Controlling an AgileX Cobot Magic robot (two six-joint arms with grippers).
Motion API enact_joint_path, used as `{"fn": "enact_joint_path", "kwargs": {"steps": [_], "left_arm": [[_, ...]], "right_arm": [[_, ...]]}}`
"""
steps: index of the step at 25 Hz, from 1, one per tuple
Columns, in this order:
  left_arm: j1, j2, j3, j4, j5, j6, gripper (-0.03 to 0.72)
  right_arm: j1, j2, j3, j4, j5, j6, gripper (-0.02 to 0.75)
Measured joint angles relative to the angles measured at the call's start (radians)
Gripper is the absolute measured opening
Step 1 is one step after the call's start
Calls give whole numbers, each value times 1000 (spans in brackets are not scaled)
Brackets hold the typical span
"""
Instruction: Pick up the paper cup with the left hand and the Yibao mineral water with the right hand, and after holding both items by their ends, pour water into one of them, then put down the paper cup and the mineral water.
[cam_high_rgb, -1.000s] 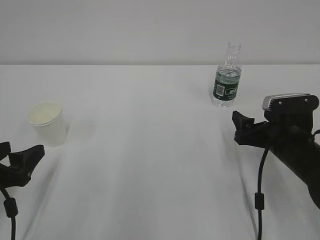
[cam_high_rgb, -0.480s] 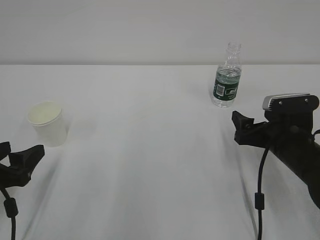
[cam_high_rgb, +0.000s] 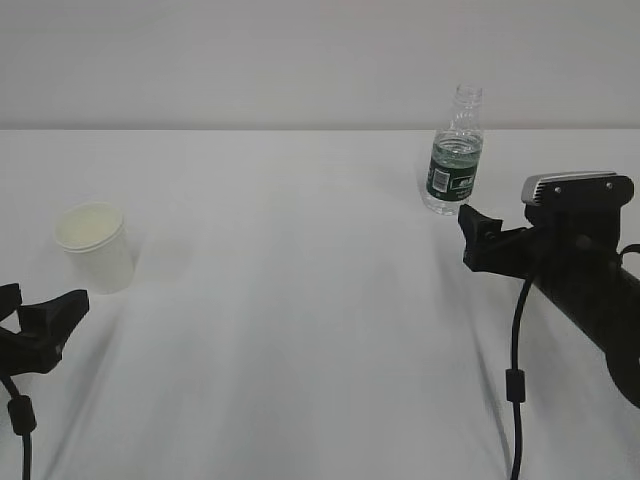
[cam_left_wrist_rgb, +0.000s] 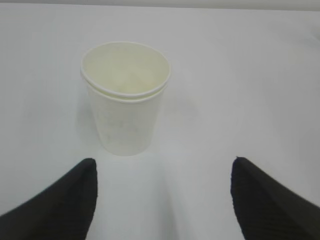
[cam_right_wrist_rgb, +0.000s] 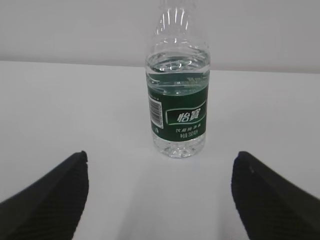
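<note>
Small white tapered paper cup upright on white table at 12 o'clock of wide-open left gripper; clear ribbed green-labelled water bottle upright at 12 o'clock of spread, empty right gripper, framed for grasping

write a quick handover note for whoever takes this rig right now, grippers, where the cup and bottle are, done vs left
Left gripper: open, empty, lined up short of the paper cup, not touching it.
Right gripper: open, empty, facing the Yibao mineral water, with a gap between them.
Cup stands upright on the table's left side; bottle upright at far right, uncapped, partly filled.
Done: approach only.
Left: grasp both, lift, pour, set both down.
</note>
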Motion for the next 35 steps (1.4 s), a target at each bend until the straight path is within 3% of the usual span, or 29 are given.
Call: {"fn": "enact_joint_path", "kwargs": {"steps": [35], "left_arm": [[0,0,0,3,0,0,593]], "right_arm": [[0,128,-196,0,66,0,684]]}}
